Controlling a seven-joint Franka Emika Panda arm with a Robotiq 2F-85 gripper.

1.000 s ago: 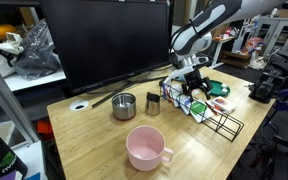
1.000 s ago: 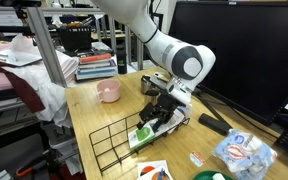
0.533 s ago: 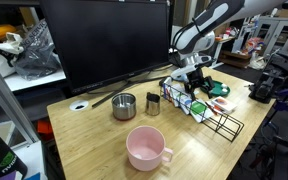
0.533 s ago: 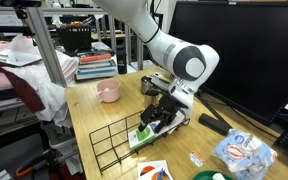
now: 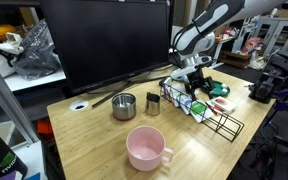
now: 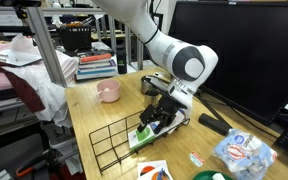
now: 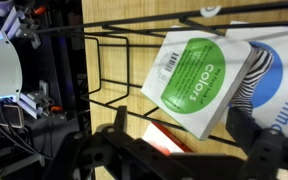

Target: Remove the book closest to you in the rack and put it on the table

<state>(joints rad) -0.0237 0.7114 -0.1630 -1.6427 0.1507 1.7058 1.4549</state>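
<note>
- Your pincer [image 7: 179, 155] stood wide open in the wrist view, its two dark fingers [image 7: 92, 150] blurred at the bottom edge, with the lower corner of a book between them and touching neither as far as could be seen.
- That book [image 7: 196, 82] was white with a large green disc; the white letters on the disc read roughly "color…", though the last letter was unclear. A barcode sat near one corner.
- Just beside it, partly under its edge, lay a second book [image 7: 274, 90] with zebra stripes and blue letters starting "Anim", cut off by the frame.
- Both books were still inside the black wire rack [image 7: 104, 60], leaning rather than upright, with the pincer [image 6: 160, 118] lowered among them in an exterior view.
- The rack [image 5: 222, 124] stood on the light wooden worktop [image 5: 94, 140] near its edge.
- Well apart on the worktop you had a pink mug [image 5: 146, 148], two steel cups [image 5: 124, 105] and a round grommet hole [image 5: 80, 104].
</note>
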